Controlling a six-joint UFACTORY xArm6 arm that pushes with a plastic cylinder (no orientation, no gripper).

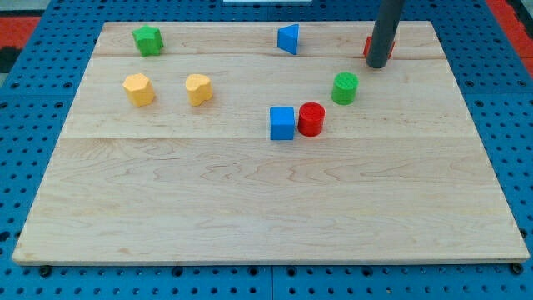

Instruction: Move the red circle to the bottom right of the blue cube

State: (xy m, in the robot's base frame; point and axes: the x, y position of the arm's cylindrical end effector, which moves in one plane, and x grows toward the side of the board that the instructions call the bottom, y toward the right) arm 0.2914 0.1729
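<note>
The red circle [311,118] is a short cylinder near the board's middle. It sits directly to the right of the blue cube [282,122], touching it or nearly so. My tip [377,65] is at the view's top right, well up and to the right of both. It stands in front of a red block [368,46] that it mostly hides.
A green cylinder [345,87] lies between my tip and the red circle. A blue triangular block [288,38] is at the top centre and a green star [147,39] at the top left. Two yellow blocks [138,88] [198,88] sit at the left. The wooden board [266,208] rests on a blue pegboard.
</note>
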